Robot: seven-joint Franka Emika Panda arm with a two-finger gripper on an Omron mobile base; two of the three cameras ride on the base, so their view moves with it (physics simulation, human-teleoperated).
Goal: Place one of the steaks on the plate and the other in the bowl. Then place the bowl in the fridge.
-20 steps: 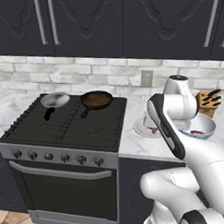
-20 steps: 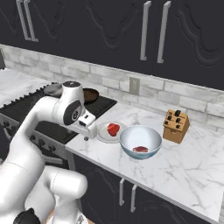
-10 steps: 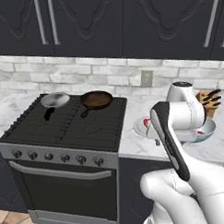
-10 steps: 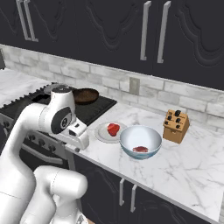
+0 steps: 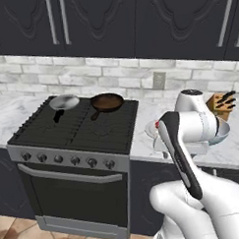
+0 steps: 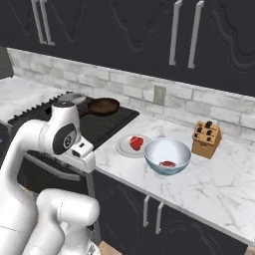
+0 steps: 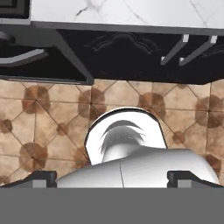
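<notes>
One steak (image 6: 135, 143) is seen lying on the plate (image 6: 123, 148), and the other steak (image 6: 168, 163) is seen on the floor of the bowl (image 6: 167, 156). The bowl stands on the marble desk (image 6: 214, 175) just right of the plate, rims near or touching; which cannot be told. A knife block (image 6: 206, 139) stands behind the bowl toward the brick wall. The sorting part of the task is judged complete. Only carrying the bowl to the fridge is judged to remain, and the bowl is untouched.

The pincer (image 7: 112, 180) is held low and off the desk, in front of the bowl's side of the desk edge, and is aimed down at the tiled floor (image 7: 39, 109). In the hand view, dark cabinet fronts with bar handles (image 7: 173, 49) are seen under the desk edge. The finger tips (image 7: 42, 178) are seen set far apart at the two lower corners with nothing between them, so the pincer is recorded as released and empty. This posture is judged to be a retreat clear of the dishes.

Compared with one second ago, the wrist has been swung away from the plate and lowered toward the desk front. The steaks, plate and bowl are unchanged. On the stove (image 5: 75, 126), left of the bowl, the skillet (image 5: 106, 102) and the silver pan (image 5: 63, 101) are also unchanged.
</notes>
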